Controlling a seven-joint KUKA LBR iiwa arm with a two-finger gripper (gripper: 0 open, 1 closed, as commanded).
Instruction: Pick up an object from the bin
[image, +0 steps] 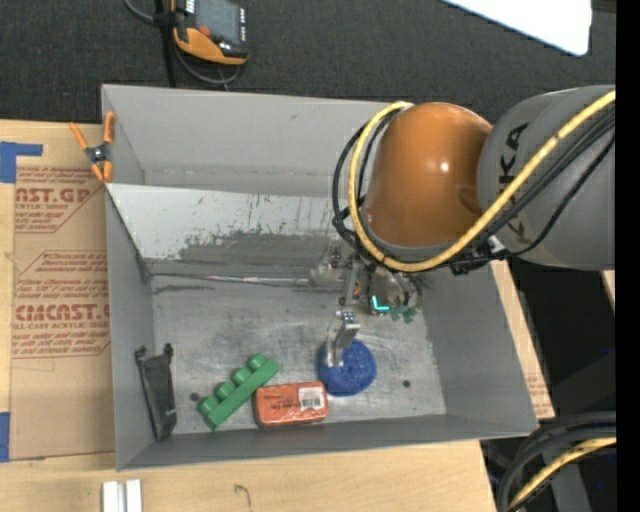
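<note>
The gripper (343, 335) sits at the upper left edge of the blue ball (352, 372), lower middle of the frame. Whether it is released or clenched cannot be told.

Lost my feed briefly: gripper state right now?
Gripper: open or closed cannot be told; it is at the upper edge of the round blue spongy lump in the grey metal bin.

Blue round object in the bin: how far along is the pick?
Done: the jaws are low in the bin, at the blue round object's upper edge. In hand: nothing lifted yet; the object lies on the bin floor. Left: secure it and lift it clear.
</note>
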